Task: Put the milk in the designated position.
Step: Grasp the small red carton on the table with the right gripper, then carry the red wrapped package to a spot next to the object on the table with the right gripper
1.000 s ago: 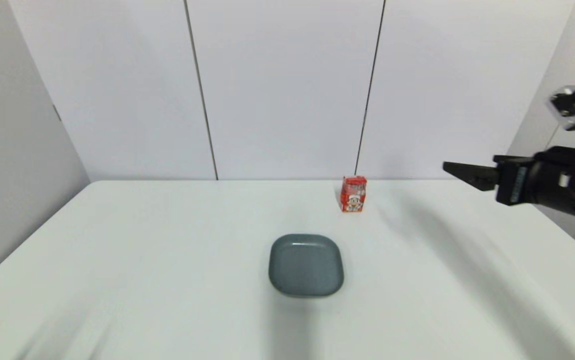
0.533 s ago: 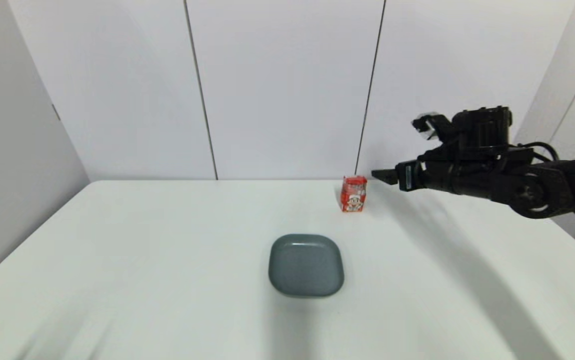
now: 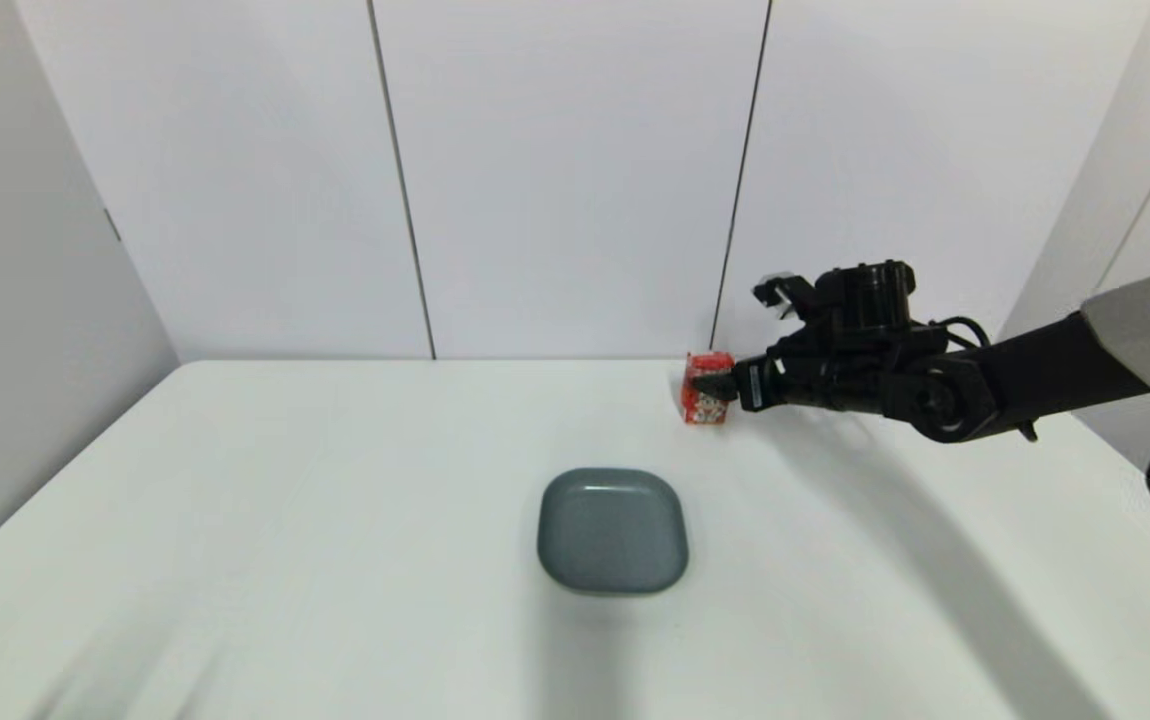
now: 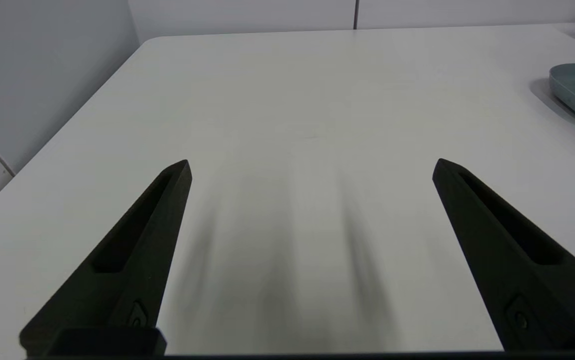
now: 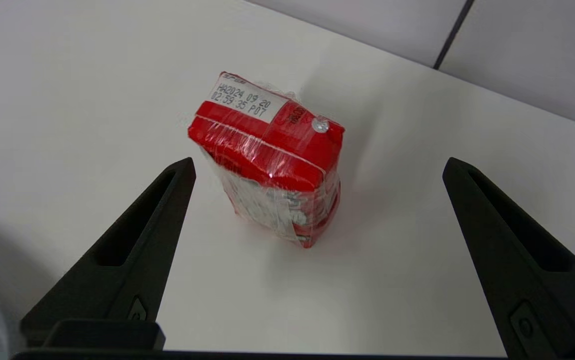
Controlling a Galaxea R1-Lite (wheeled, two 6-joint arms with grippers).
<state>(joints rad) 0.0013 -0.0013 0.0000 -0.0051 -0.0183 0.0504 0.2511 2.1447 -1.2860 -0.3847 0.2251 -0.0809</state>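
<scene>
Your white surface (image 3: 335, 520) carries a grey plate (image 3: 612, 530) mid-way and the milk (image 3: 705, 390) upright near its far edge. The right gripper (image 5: 317, 167), fingers spread, partly hides the carton. Your left gripper (image 4: 310, 167) hangs open.

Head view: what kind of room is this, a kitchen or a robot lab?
Probably a robot test room, not a kitchen. A bare white table stands against plain white wall panels, holding only the milk and a grey plate. The open right gripper is reaching for the milk.
</scene>
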